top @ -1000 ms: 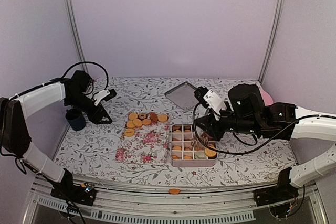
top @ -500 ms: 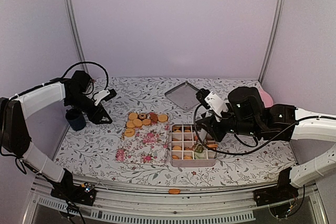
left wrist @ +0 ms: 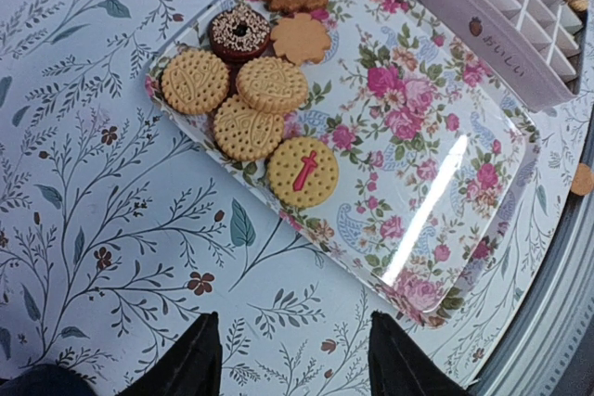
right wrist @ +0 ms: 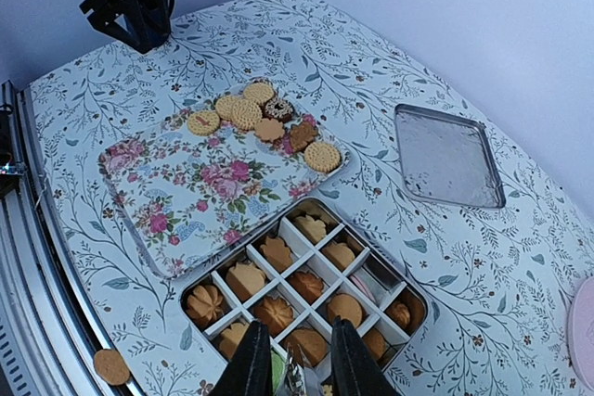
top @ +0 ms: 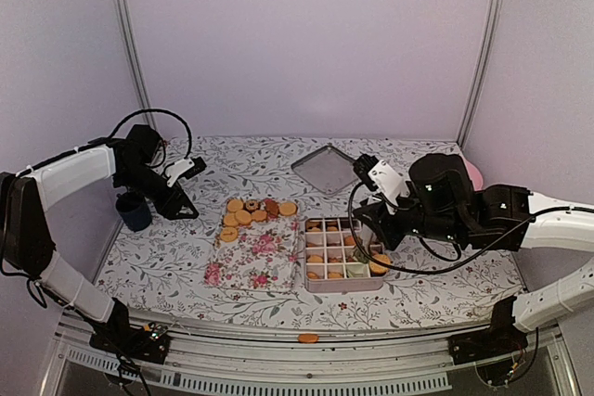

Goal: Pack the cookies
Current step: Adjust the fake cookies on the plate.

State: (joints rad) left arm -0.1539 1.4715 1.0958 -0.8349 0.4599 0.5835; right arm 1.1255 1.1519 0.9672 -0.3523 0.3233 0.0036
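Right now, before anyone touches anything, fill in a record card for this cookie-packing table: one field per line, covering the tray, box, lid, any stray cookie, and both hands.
floral tray: eight loose cookies bunched at its far end
divided box: right of the tray, most compartments filled
metal lid: flat on the cloth, behind the box
stray cookie: on the front rail, off the cloth
left hand: open, empty, over the cloth left of the tray
right hand: over the box's right part, grip unclear
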